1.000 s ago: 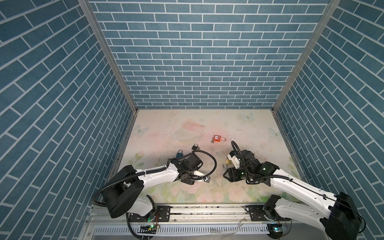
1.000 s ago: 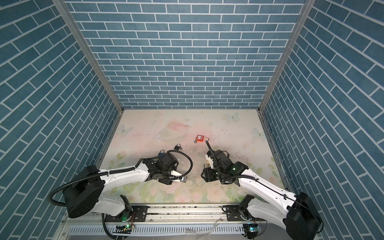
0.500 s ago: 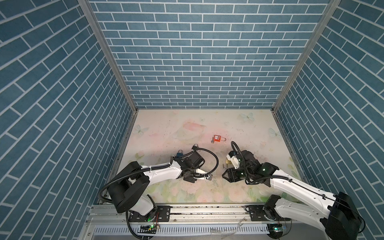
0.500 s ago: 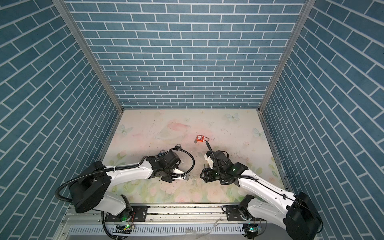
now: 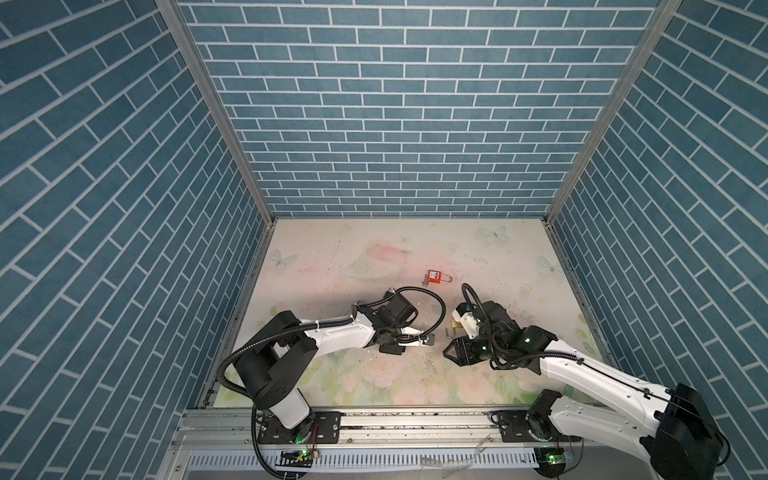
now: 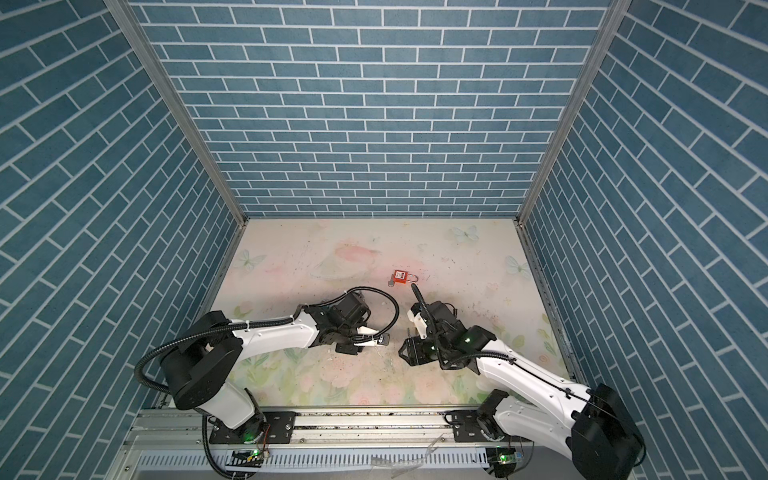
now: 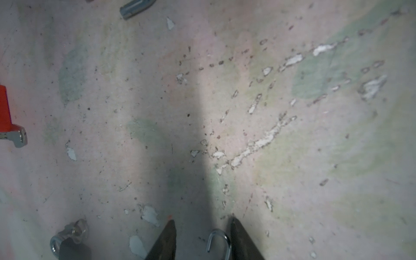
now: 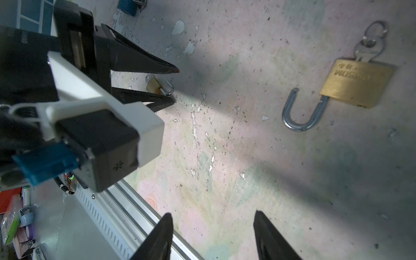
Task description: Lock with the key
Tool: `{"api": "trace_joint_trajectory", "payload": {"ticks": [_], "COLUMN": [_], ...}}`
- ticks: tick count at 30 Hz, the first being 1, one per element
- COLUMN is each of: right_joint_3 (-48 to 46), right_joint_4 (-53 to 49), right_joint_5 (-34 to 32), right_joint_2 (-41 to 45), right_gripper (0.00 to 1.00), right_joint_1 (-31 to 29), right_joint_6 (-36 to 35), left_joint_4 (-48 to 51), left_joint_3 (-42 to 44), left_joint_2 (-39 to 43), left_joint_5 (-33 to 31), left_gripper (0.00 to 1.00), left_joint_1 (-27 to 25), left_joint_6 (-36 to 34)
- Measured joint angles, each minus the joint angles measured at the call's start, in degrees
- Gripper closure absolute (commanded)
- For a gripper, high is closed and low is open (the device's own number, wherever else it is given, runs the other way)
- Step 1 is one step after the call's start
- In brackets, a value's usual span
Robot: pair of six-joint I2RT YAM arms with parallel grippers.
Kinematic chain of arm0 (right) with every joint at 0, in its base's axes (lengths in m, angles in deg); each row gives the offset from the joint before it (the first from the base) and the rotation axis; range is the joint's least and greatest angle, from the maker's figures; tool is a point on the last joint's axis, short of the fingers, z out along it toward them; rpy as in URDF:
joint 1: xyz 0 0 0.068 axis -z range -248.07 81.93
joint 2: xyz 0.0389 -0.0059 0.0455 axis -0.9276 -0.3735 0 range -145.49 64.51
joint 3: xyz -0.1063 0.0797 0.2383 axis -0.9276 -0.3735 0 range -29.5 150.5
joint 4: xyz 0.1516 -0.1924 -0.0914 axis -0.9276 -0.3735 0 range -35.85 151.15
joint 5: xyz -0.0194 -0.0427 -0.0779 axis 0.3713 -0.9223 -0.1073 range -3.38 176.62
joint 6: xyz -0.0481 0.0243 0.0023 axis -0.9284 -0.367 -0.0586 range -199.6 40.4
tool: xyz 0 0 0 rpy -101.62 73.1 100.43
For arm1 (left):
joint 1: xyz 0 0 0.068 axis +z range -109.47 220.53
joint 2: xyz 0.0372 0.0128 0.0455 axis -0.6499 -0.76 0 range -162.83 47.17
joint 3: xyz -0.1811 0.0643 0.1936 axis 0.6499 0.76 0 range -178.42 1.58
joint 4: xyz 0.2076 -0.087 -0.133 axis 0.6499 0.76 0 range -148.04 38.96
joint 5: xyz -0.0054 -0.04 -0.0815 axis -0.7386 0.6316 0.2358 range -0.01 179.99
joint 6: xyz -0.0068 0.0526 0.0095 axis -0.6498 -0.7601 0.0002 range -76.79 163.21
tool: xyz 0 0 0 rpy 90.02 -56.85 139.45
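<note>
Left of centre, near the front, the left gripper (image 7: 202,220) straddles the shackle (image 7: 219,240) of the small padlock (image 8: 154,86), jaws parted and pinching nothing. A black padlock (image 7: 72,247) lies just beside. Closing on that round wire could flick the small padlock away. Further right, the large brass padlock (image 8: 355,83) lies unlatched with its key (image 8: 367,47) inserted. The right gripper (image 8: 212,213) hangs released and empty. With 2 unlatched locks, the wrong 1 may get shut.
</note>
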Motion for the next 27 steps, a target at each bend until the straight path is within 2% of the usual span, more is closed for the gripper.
{"api": "trace_joint_trajectory", "payload": {"ticks": [5, 11, 14, 21, 27], "right_joint_3": [0.00, -0.04, -0.04, -0.07, -0.07], "right_joint_4": [0.02, 0.50, 1.16, 2.51, 2.86], "right_joint_5": [0.07, 0.24, 0.55, 1.51, 2.34], "right_joint_2": [0.35, 0.24, -0.37, -1.79, -2.49], "right_gripper": [0.41, 0.41, 0.41, 0.41, 0.42], "right_joint_1": [0.00, 0.02, 0.02, 0.02, 0.02], "right_joint_6": [0.02, 0.04, 0.02, -0.02, -0.07], "left_joint_4": [-0.13, 2.51, 6.03, 12.44, 12.87], "left_joint_3": [-0.02, -0.28, -0.28, 2.47, 2.60], "left_joint_2": [2.60, 15.21, 18.32, 18.03, 11.98], "left_joint_5": [0.96, 2.03, 1.86, 1.09, 1.16], "left_gripper": [0.47, 0.39, 0.39, 0.39, 0.40], "left_joint_1": [1.09, 1.29, 1.42, 3.54, 4.22], "left_joint_6": [3.41, 4.22, 3.13, 2.05, 1.97]}}
